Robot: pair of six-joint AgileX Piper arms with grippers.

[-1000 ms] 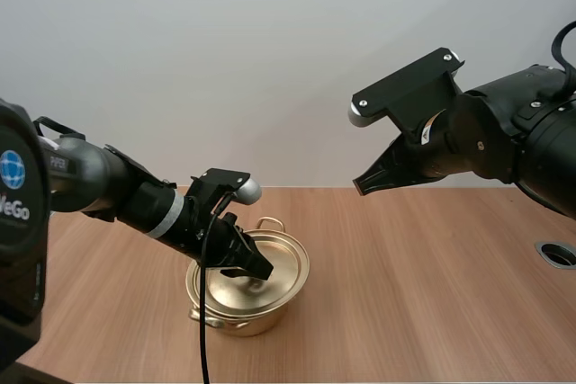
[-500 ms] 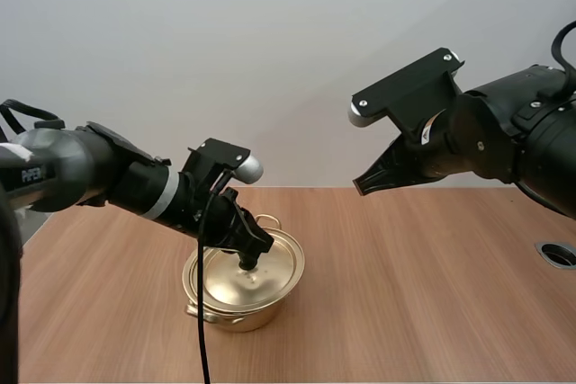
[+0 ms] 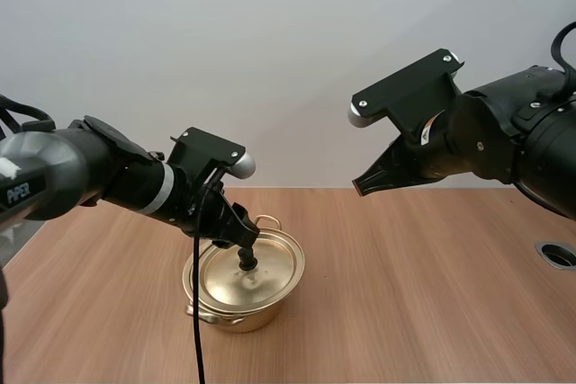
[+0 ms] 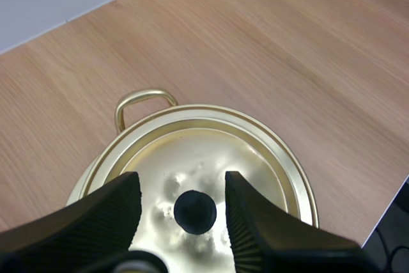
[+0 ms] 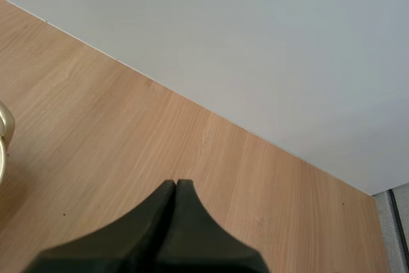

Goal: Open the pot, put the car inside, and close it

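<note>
**Pot.** The gold pot (image 3: 236,317) stands on the table (image 3: 405,294). The lid (image 3: 270,267) sits on the pot, inside its rim. A black knob (image 3: 247,263) stands at the centre of the lid. One loop handle (image 3: 267,221) projects from the far side of the pot.

**Left gripper.** The left gripper (image 3: 243,245) hangs just above the lid and angles down toward the knob. Its jaws are open to a moderate width, wider than the knob. In the left wrist view the two ribbed fingers (image 4: 121,202) stand one on each side of the knob, and a strip of gold lid shows between each finger and the knob. Neither finger touches the knob. The fingertips are clear of the lid.

**Right gripper.** The right gripper (image 3: 362,188) is held high above the table, well to the right of the pot, with its tip pointing toward the pot's side. Its jaws are closed and hold nothing. In the right wrist view the fingers lie together as one dark wedge over bare table beside the pot.
</note>
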